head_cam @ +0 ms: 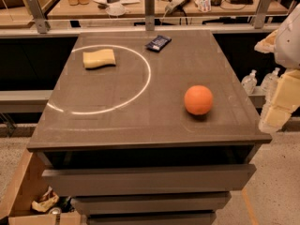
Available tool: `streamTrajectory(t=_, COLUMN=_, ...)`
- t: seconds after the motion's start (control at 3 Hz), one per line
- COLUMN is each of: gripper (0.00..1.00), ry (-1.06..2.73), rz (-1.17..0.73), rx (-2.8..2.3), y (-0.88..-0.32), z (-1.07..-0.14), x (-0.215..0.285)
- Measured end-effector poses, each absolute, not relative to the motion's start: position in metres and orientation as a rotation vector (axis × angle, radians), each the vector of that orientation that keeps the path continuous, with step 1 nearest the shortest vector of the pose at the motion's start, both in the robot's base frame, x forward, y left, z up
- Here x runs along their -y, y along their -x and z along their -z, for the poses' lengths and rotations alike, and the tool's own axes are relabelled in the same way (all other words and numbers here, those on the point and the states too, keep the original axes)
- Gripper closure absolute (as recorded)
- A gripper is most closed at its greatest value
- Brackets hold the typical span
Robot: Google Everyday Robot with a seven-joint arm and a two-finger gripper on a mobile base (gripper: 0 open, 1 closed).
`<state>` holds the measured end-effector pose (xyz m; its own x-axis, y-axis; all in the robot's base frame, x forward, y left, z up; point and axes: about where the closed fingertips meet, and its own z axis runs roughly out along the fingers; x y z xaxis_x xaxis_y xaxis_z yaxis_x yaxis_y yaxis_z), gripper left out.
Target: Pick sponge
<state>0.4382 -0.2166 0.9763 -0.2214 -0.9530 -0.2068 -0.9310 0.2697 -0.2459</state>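
The sponge (pixel 99 58) lies upper left in the frame, near the table (pixel 154 121)'s left edge with bare top around it, well apart from the gripper (pixel 281 102) at far right, which is open

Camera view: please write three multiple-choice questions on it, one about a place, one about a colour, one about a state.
1. The sponge lies: A) inside the white ring; B) in a drawer; C) on the floor.
2. The ball is: A) green; B) orange; C) blue.
3. The gripper is: A) holding the sponge; B) pressing the ball; C) beside the right edge of the table, away from the sponge.
Answers: 1 A, the ring curves around it. 2 B, plainly orange. 3 C, it hangs apart from both.
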Motion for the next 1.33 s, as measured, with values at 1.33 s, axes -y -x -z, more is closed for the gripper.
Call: streamTrajectory(t=1.33, gripper=0.0, ry=1.48, rz=-0.082, rx=-1.904, y=-0.54, z=-0.986, x=0.171)
